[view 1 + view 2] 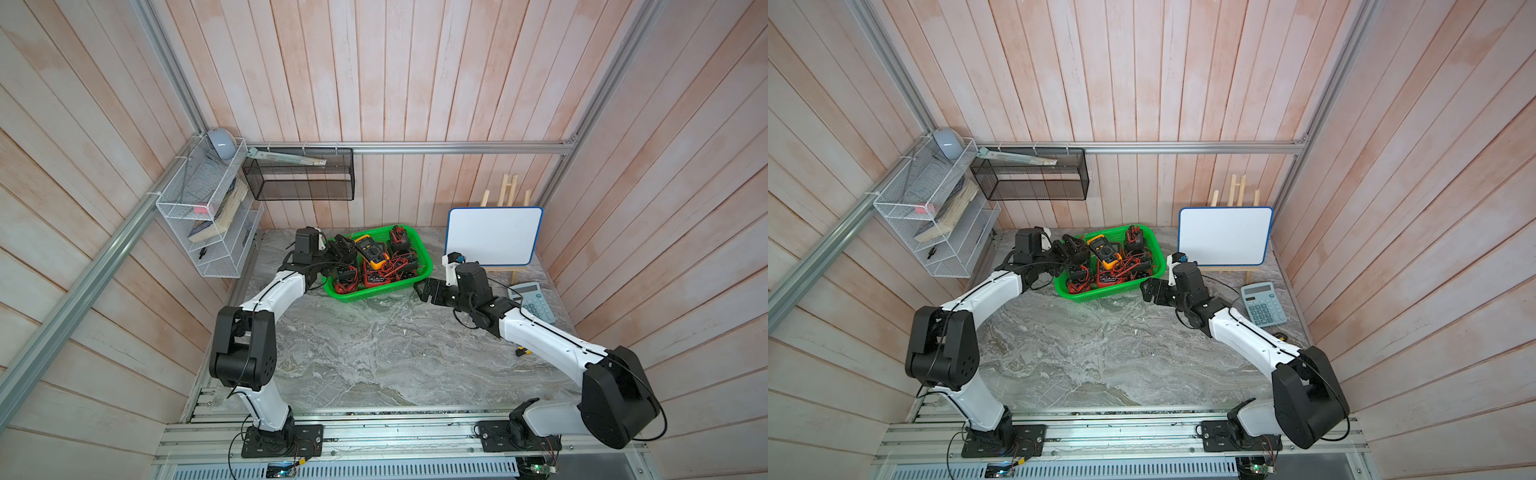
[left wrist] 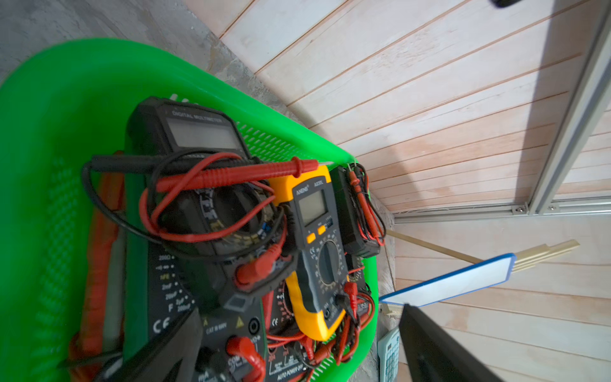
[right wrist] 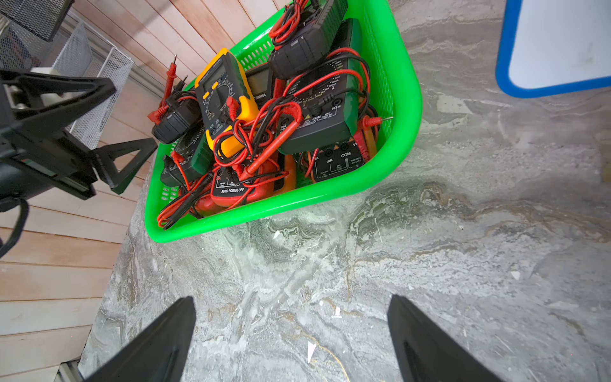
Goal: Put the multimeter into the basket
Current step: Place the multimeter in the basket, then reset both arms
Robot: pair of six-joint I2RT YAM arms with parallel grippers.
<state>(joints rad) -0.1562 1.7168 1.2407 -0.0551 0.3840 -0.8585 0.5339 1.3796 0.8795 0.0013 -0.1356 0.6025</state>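
Observation:
The bright green basket (image 1: pixel 374 294) (image 1: pixel 1105 295) stands at the back middle of the marble table, holding several multimeters with tangled red and black leads. A yellow multimeter (image 1: pixel 372 251) (image 2: pixel 314 251) (image 3: pixel 224 96) lies on top of the pile. A black multimeter (image 2: pixel 198 185) wrapped in its leads lies at the basket's left end. My left gripper (image 1: pixel 343 249) (image 1: pixel 1075 249) (image 2: pixel 297 347) hovers open just above that end and holds nothing. To the right of the basket (image 3: pixel 297 198), low over bare table, my right gripper (image 1: pixel 428 291) (image 3: pixel 291 307) is open and empty.
A whiteboard on a wooden easel (image 1: pixel 494 235) stands at the back right, with a calculator (image 1: pixel 534 301) in front of it under the right arm. A white wire rack (image 1: pixel 208 216) and a black mesh bin (image 1: pixel 299 174) hang on the walls at the back left.

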